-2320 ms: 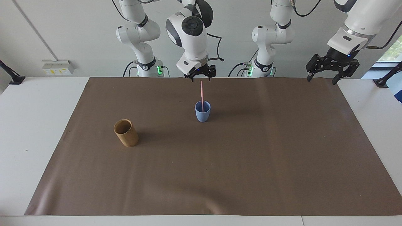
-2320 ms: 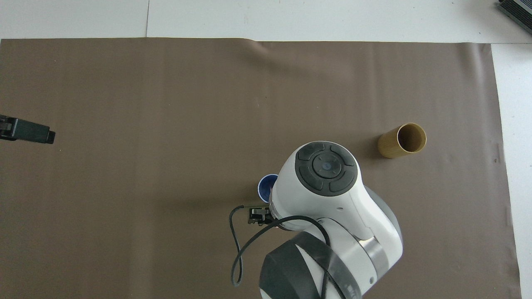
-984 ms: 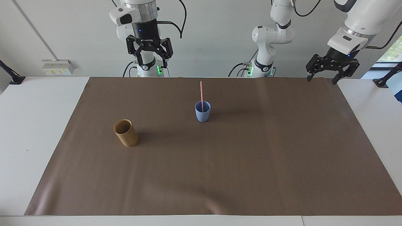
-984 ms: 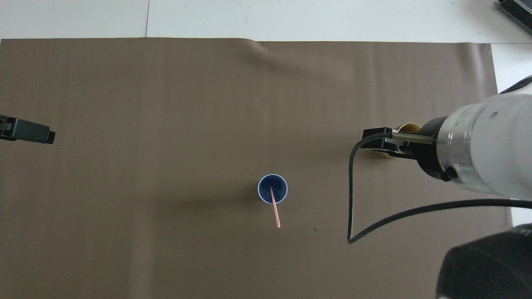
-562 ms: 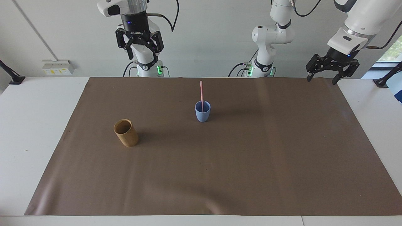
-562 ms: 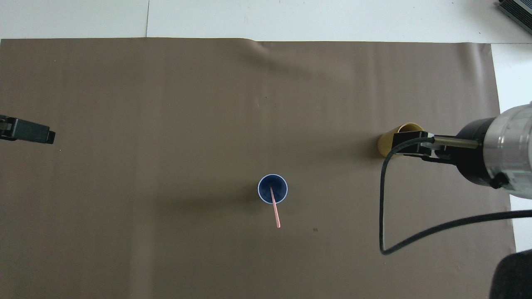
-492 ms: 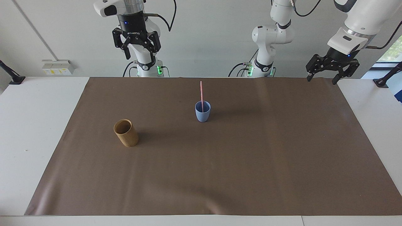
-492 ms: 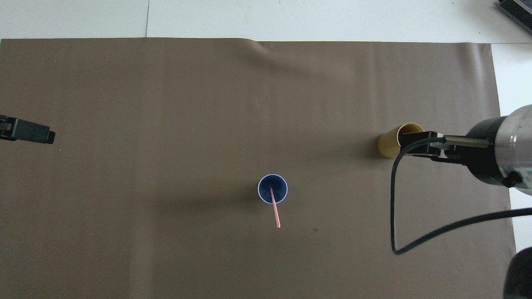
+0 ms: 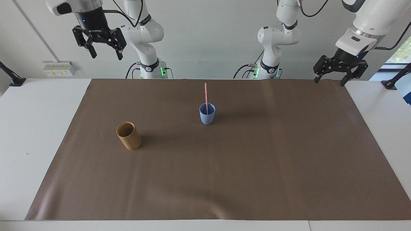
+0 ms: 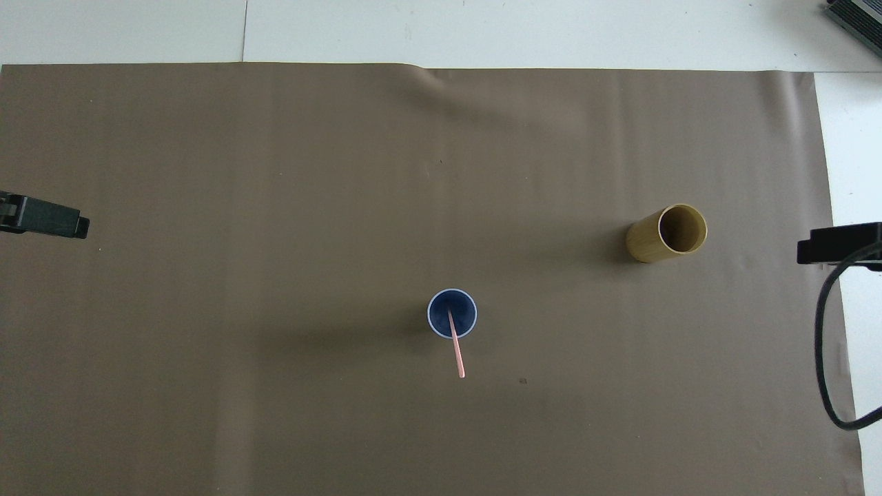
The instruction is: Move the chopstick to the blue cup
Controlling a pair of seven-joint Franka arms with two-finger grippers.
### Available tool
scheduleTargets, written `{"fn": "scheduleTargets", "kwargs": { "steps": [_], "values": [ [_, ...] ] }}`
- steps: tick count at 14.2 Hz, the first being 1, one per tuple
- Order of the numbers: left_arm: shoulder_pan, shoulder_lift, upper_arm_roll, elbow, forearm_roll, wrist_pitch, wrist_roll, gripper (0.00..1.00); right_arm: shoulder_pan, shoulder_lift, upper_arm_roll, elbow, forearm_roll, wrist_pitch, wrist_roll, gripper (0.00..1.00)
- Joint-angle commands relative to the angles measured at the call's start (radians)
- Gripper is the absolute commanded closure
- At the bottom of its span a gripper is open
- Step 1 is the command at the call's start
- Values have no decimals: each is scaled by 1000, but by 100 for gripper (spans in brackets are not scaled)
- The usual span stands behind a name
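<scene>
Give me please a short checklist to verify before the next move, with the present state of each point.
1. Chopstick stands inside blue cup: ok.
2. Blue cup upright on the brown mat: ok.
3. Right gripper open, holding nothing, raised near its arm's end of the table: ok.
4. Left gripper open, empty, waiting over the mat's corner: ok.
5. Tan cup upright, apart from the blue cup: ok.

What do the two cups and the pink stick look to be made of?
Blue cup: likely matte plastic or ceramic, with a smooth, even light-blue wall and no gloss. Tan cup: looks like bamboo or wood, a straight cylinder with a faintly streaked golden-brown wall. Chopstick: thin, uniformly pink, probably plastic; too slender to be sure.
</scene>
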Motion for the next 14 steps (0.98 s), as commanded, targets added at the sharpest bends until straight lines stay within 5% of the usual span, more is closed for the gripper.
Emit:
{"fn": "scheduleTargets", "kwargs": {
  "steps": [1,6,14],
  "values": [
    [13,-5,-6,5,13,-20,4,0,-10,12,-2,-59,-1,7,-24,0],
    [13,1,-6,15,16,-40,6,0,3,80,-51,-52,-12,53,-32,0],
    [29,-7,-3,2,16,-55,-55,0,11,64,-48,-74,-15,61,-47,0]
  ]
}}
